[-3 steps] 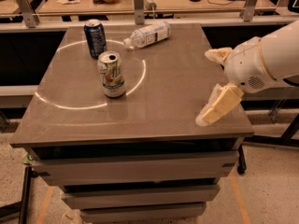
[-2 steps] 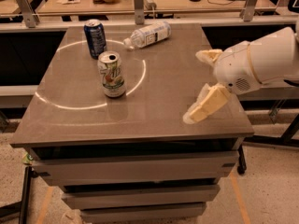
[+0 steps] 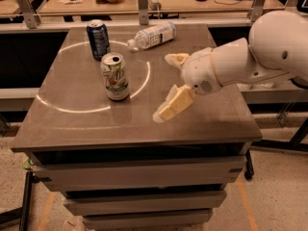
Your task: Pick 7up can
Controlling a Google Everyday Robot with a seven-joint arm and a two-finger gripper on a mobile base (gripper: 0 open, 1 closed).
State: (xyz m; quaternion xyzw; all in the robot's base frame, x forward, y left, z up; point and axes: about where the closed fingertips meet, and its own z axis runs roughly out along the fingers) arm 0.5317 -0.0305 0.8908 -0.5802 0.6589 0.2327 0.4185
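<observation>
The 7up can point(image 3: 115, 77) is a pale silver can with green markings and a silver top. It stands upright on the grey table point(image 3: 86, 114), left of centre. My gripper point(image 3: 166, 86) hangs over the middle of the table, to the right of the can and apart from it. Its two cream fingers are spread wide and hold nothing. One finger point(image 3: 174, 104) points down to the left, the other point(image 3: 176, 59) sits further back. The white arm reaches in from the right.
A dark blue can point(image 3: 98, 39) stands upright behind the 7up can. A clear plastic bottle point(image 3: 151, 35) lies on its side at the back of the table. A pale ring is marked on the tabletop. A bench with clutter stands behind the table.
My gripper and arm have moved left across the table, from near the right edge toward the 7up can. The cans and bottle have not moved.
</observation>
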